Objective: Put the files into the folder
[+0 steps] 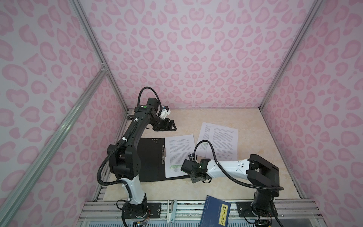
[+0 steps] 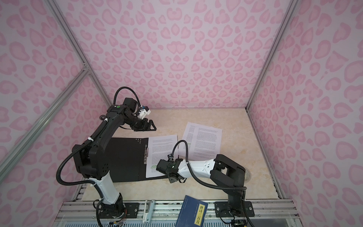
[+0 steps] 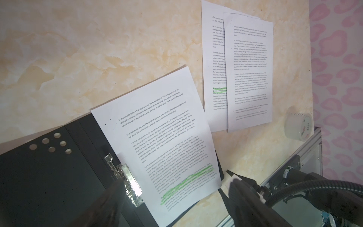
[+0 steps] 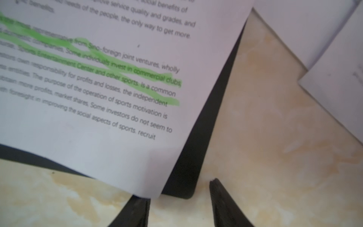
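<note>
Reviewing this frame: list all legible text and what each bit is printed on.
"唐诗三百首": yellow label on the blue book.
"Some people believe that sports is not the same labor": sheet on the open folder.
"invest in commercial clubs": that sheet's green-highlighted line.
Loose sheets, tape roll: too small or blurred.

I read both top views as bright, evenly lit from above, with faint, soft-edged shadows on table (image 1: 255, 176). Wide-angle bend strong: frame posts (image 1: 90, 35) splay out toward upper corners. Print there too small for me to read. Left wrist view crisp on sheet (image 3: 157, 137). Metal clip (image 3: 129, 180) glints. Left gripper (image 3: 172, 178), close to lens, is dark blur. Right wrist view soft: words sharpest mid-frame, smearing toward frame edge. Right gripper (image 4: 176, 189) out of focus.
</note>
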Action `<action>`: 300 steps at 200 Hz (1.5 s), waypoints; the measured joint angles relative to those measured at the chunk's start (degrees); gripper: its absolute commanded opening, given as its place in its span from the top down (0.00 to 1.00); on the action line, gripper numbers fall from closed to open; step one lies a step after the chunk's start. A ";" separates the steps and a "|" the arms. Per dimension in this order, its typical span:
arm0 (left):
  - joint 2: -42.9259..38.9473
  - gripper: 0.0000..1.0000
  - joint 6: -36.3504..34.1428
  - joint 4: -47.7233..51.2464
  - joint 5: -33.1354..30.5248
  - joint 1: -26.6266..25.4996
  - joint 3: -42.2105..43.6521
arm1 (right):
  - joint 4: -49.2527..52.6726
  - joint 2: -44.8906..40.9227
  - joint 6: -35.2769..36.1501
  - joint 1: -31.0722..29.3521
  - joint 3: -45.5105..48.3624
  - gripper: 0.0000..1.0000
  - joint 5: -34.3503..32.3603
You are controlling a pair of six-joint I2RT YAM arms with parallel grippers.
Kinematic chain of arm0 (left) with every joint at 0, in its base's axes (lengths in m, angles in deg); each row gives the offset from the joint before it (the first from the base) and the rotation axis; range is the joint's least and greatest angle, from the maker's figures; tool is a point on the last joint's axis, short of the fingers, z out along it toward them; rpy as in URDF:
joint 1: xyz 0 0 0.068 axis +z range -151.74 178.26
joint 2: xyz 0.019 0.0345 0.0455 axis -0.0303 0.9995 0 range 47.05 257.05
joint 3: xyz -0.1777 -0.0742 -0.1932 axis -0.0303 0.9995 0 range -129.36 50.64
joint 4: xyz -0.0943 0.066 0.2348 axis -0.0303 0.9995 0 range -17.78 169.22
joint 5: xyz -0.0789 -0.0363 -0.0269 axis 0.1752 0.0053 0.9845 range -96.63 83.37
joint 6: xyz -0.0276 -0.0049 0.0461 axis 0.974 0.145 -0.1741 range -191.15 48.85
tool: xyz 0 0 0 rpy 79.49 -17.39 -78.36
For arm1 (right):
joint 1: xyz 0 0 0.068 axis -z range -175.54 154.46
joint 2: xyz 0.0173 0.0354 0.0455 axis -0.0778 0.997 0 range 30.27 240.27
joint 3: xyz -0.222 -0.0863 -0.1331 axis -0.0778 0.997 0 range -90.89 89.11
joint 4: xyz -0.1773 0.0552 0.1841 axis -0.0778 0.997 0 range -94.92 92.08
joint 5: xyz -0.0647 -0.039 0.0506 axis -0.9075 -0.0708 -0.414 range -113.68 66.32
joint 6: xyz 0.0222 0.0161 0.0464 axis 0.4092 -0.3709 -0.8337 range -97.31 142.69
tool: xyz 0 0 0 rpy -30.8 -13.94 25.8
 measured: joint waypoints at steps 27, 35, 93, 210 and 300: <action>0.00 0.14 0.00 0.00 -0.04 -0.07 0.02 | 1.44 -0.26 -0.15 -0.35 -0.98 0.49 -2.32; 0.00 0.14 0.00 0.00 -0.07 -0.11 0.02 | 2.08 -0.26 -0.17 -0.59 -1.46 0.49 -2.93; 0.00 0.14 -0.02 -0.02 -0.37 -0.22 0.13 | 7.32 0.79 1.57 -3.87 -4.39 0.51 -6.36; -0.17 0.14 -0.04 -0.02 -1.03 -0.70 0.26 | -14.97 -14.95 0.70 11.23 11.43 0.58 13.42; -0.17 0.14 -0.55 -0.09 -1.33 -1.64 0.70 | -23.54 -12.83 0.31 20.06 11.19 0.55 27.74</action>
